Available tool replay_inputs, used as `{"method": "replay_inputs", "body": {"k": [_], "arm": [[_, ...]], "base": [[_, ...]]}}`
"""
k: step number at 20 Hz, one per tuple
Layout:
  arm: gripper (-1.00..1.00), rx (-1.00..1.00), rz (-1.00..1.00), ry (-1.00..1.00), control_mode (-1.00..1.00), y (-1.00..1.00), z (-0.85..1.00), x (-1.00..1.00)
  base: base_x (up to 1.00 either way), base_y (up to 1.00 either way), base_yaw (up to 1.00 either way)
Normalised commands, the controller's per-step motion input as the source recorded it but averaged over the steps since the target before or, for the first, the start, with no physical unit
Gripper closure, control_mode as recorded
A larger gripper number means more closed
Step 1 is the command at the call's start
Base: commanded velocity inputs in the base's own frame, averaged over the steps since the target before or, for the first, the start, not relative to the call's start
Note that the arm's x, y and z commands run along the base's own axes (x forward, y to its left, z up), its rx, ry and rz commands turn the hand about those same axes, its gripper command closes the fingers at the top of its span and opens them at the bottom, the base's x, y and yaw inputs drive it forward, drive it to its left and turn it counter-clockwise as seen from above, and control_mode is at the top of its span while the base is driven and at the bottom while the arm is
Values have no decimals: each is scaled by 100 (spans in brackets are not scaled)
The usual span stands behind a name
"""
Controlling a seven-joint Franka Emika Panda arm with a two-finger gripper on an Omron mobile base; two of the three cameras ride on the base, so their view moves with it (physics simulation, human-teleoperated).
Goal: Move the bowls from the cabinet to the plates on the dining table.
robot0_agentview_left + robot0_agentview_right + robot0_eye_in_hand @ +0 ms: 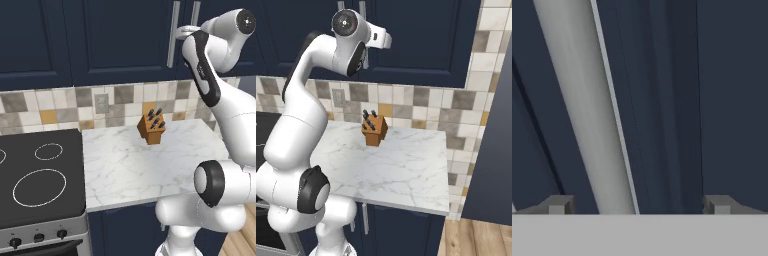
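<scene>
Gripper (pixel 637 205) stands wide open w/ nothing held: two small grey fingertips (pixel 559 204) sit far apart at the bottom of the hand view, and a handle (pixel 587 110) runs up between them, nearer the one on the left of that view. Can't tell if either tip touches it.

Handle = long, round, smooth bar w/ a dull silver sheen, straight; its long axis leans a bit across the hand view, but in both base views it runs vertical on the cabinet (pixel 110 40) door. Cabinet is dark navy, flat matte panels w/ shallow recessed frames, doors shut. A second matching bar sits just beside the first, at the door seam.

Arm is white, glossy, rounded, w/ dark joints; it reaches up from the base to the cabinet, hand end at the handle's upper part in the left base view.

Below: backsplash (pixel 60 107) of small square tiles, mixed grey, beige and ochre, w/ a pale wall socket (pixel 101 103). Under it a white marble table (pixel 130 170) w/ grey veins, flat and polished, on navy floor cupboards. A wooden knife block (pixel 151 128) stands on it near the wall, brown, boxy, tilted, dark handles sticking up. Left of the table, a black glass stove (pixel 40 175) w/ white ring marks and dark knobs along its steel front. Wood plank floor (pixel 476 240) at lower right in the right base view.
</scene>
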Motion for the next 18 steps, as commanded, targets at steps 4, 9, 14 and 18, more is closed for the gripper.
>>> {"method": "replay_inputs", "body": {"k": [4, 9, 14, 18], "arm": [[100, 0, 0, 0, -100, 0, -11, 19], [100, 0, 0, 0, -100, 0, -14, 14], [100, 0, 0, 0, -100, 0, -6, 6], [100, 0, 0, 0, -100, 0, 0, 0]], "base": [[0, 0, 0], [0, 0, 0], [0, 0, 0], [0, 0, 0]]}}
